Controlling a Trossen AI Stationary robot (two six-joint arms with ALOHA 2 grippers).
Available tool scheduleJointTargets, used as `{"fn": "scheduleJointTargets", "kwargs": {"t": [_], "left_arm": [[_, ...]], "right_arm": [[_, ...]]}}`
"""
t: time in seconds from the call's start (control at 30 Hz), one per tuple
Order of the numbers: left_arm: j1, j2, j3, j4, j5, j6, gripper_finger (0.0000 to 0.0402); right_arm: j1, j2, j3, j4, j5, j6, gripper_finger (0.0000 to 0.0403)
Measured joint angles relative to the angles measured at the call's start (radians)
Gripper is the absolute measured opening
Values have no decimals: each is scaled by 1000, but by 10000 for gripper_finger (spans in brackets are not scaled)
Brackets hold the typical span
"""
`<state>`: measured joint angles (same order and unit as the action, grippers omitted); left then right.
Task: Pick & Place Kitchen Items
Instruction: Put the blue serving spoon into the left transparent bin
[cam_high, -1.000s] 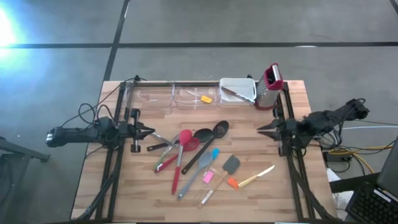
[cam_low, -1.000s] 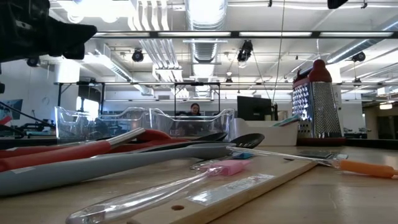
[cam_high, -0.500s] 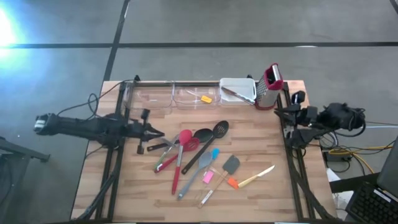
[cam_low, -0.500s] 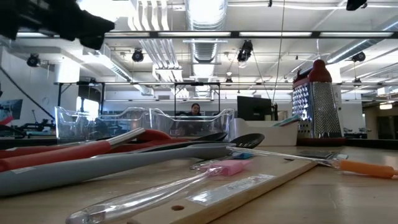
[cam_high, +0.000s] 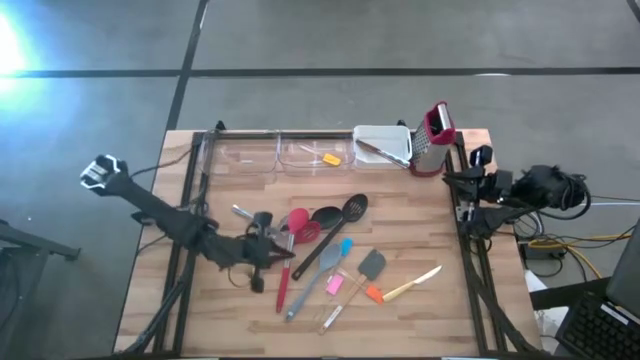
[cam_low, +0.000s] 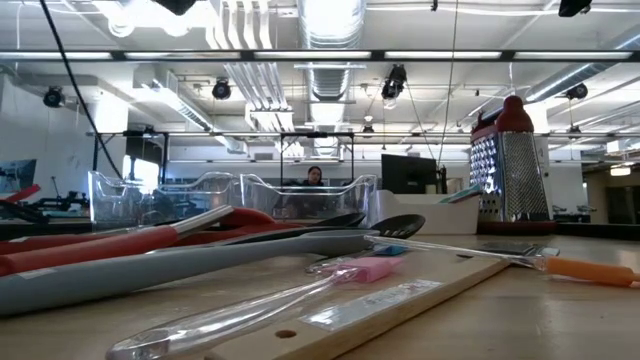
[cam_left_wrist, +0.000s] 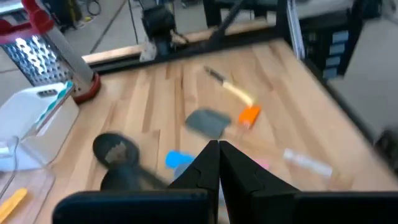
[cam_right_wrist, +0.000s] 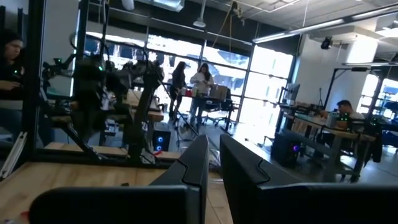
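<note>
While left gripper (cam_high: 285, 252) hovers over the utensil pile (cam_high: 320, 250) mid-table, fingers pressed together w/ nothing held, looks like it's lining up on the red whisk (cam_high: 290, 250). Right gripper (cam_high: 452, 181) parked at right table (cam_high: 440, 310) edge, narrow gap btwn fingers, empty, prob kept clear of the reach.

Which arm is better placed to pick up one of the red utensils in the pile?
Left. Its tool hangs over the pile beside the red whisk, fingers together. The right tool sits at the table's right edge by the box grater, away from the utensils.
</note>
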<state>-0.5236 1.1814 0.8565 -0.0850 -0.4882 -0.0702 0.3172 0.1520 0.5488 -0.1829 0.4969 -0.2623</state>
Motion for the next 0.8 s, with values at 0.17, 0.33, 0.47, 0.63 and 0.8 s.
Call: {"fn": "scheduleJointTargets", "kwargs": {"t": [0.17, 0.33, 0.47, 0.63, 0.8], "left_arm": [[-26, 156, 141, -70, 8, -116, 18], [-29, 261, 229, -204, 16, -213, 20], [-29, 315, 274, -291, 21, -322, 51], [-28, 366, 288, -301, 42, -423, 113], [-24, 411, 288, -290, 106, -477, 156]], "right_arm": [[0, 6, 0, 0, 0, 0, 34], [0, 7, 0, 0, 0, 0, 34], [0, 7, 0, 0, 0, 0, 34], [0, 7, -1, 0, 0, 0, 34], [0, 6, -1, 0, 0, 0, 34]]}}
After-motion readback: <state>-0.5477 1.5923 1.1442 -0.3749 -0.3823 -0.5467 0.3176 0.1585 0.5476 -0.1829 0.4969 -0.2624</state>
